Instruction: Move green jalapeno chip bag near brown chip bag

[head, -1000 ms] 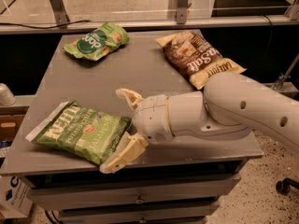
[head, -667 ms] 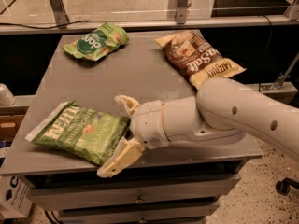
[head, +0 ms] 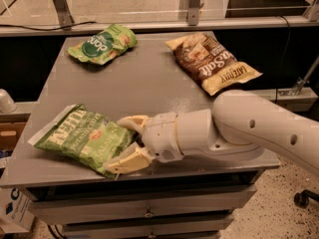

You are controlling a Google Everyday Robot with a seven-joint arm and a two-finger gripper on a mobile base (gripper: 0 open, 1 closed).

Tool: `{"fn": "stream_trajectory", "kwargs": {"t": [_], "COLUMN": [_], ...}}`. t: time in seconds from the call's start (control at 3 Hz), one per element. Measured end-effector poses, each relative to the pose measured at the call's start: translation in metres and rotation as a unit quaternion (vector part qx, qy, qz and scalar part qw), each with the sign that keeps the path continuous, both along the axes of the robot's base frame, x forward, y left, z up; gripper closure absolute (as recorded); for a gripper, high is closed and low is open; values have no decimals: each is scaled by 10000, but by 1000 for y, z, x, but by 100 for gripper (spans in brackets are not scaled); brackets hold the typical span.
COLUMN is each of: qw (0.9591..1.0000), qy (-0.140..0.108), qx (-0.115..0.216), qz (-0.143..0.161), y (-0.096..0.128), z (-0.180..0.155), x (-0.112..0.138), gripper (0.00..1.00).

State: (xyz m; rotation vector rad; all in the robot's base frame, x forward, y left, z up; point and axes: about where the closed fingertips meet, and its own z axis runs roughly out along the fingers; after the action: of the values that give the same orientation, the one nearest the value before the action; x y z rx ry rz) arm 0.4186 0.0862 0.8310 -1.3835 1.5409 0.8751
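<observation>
The green jalapeno chip bag (head: 79, 138) is lying flat at the table's (head: 149, 91) front-left corner. Its right end is sitting between the gripper's (head: 128, 144) spread fingers, possibly touching them. The brown chip bag (head: 212, 61) is lying angled at the back right, well apart.

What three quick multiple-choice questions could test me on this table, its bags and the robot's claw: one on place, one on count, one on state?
1. Where on the table does the green jalapeno chip bag lie? A. far right B. near left corner, as the camera sees it C. centre
2. How many bags lie on the table? A. two B. three C. five
3. How is the gripper? A. shut tight B. lifted far above the table C. open, fingers either side of that bag's edge

Answers: 1 B, it lies by the near left corner. 2 B, it, the brown chip bag and a smaller green bag. 3 C, its fingers are spread at the bag's right edge.
</observation>
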Motion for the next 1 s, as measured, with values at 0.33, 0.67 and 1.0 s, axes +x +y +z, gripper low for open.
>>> {"fn": "stream_trajectory", "kwargs": {"t": [0.33,0.67,1.0], "qw": [9999,9997,9996], "qy": [31,48,-41], "qx": [28,27,9], "qz": [-130,-237,-280], "y": [-4,-9,-12], "z": [1,4,17], "x": [-4,-7,-6], "gripper": [64,88,100]}}
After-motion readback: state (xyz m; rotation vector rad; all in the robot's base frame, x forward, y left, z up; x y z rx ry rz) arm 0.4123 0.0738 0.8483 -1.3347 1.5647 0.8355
